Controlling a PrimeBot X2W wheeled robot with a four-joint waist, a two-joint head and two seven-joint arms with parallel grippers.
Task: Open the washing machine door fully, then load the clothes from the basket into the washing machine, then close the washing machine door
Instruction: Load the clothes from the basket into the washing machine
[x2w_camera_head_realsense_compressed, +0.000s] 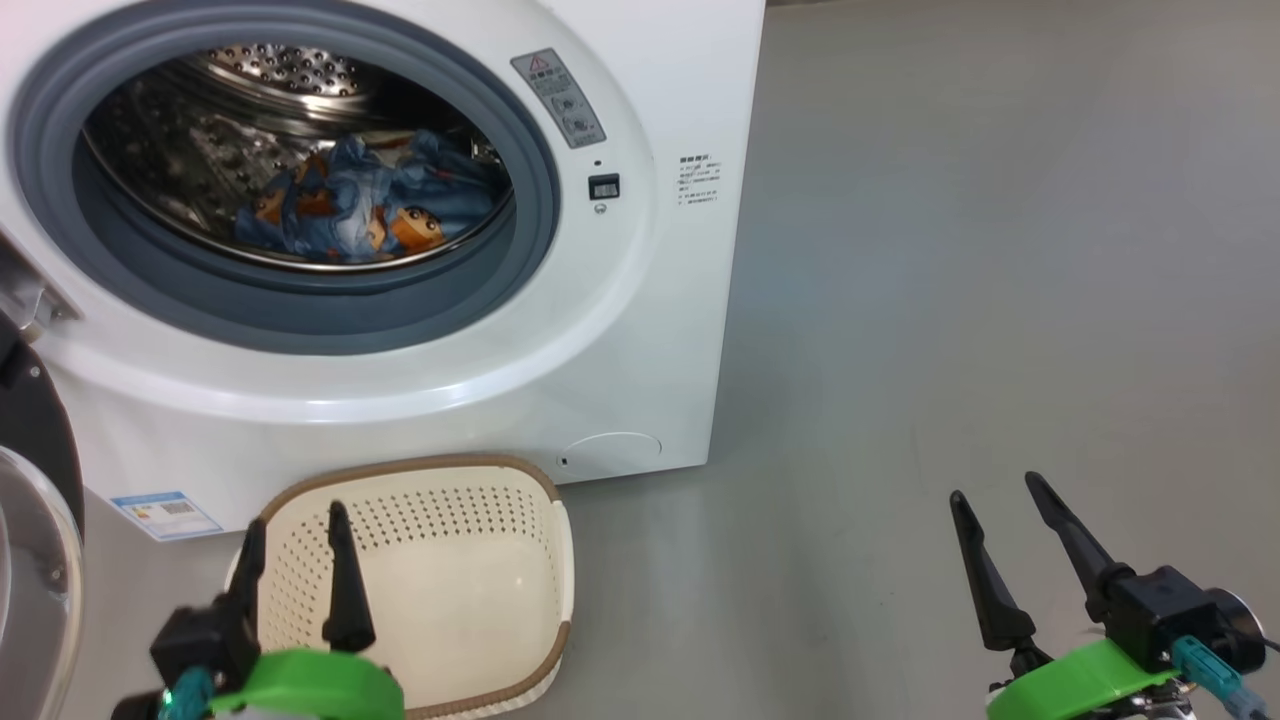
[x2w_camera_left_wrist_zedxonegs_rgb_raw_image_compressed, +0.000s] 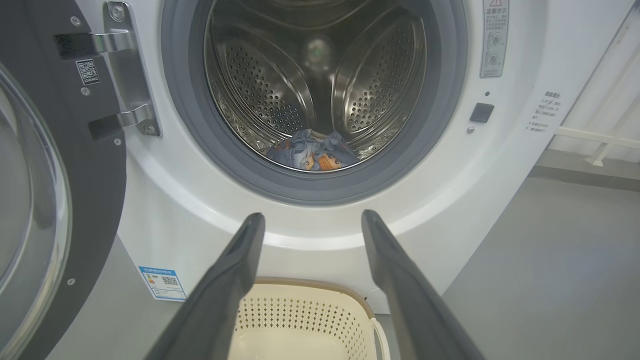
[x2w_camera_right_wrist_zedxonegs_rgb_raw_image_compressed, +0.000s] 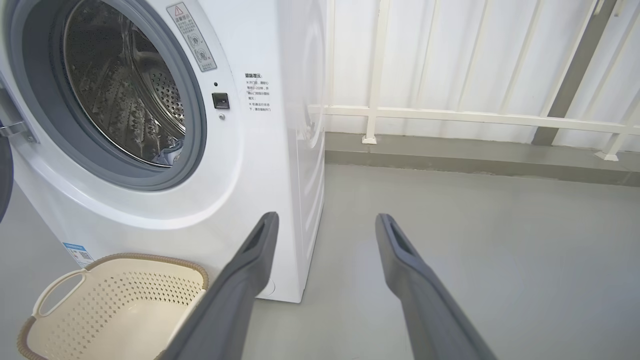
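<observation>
Two tools sit closest to the head camera, one at each lower corner. Each has two long dark fingers pointing toward the washing machine (x2w_camera_head_realsense_compressed: 640, 330). Besides them there is one machine, one door, one basket and one bundle of clothes.

Left of the machine's round opening, the washing machine door (x2w_camera_left_wrist_zedxonegs_rgb_raw_image_compressed: 95, 190) stands wide open on its steel hinge, showing its black rim and clear glass bowl. The left tool (x2w_camera_head_realsense_compressed: 298, 515) hangs before the machine's lower front, below the opening. Its fingers are spread apart with nothing between them. From its wrist camera the fingertips aim at the white rim under the grey gasket (x2w_camera_head_realsense_compressed: 300, 310).

Directly under that tool, the basket (x2w_camera_head_realsense_compressed: 480, 590) stands on the floor at the machine's foot, between the blue label sticker (x2w_camera_head_realsense_compressed: 165, 513) and the round flap (x2w_camera_head_realsense_compressed: 612, 452). Its bare cream bottom is in view. I cannot tell whether it touches the machine.

The clothes (x2w_camera_head_realsense_compressed: 350, 205) lie inside the machine at the bottom of the steel drum (x2w_camera_head_realsense_compressed: 280, 80), just behind the gasket. They are above and beyond the left tool and well apart from it. They look like one crumpled heap, though the number of pieces is unclear.

Off the machine's right side, the right tool (x2w_camera_head_realsense_compressed: 993, 486) hovers over the grey floor (x2w_camera_head_realsense_compressed: 950, 300). Its fingers are parted and grip nothing, and they point past the machine's right front corner. It is well apart from the basket and the clothes.
</observation>
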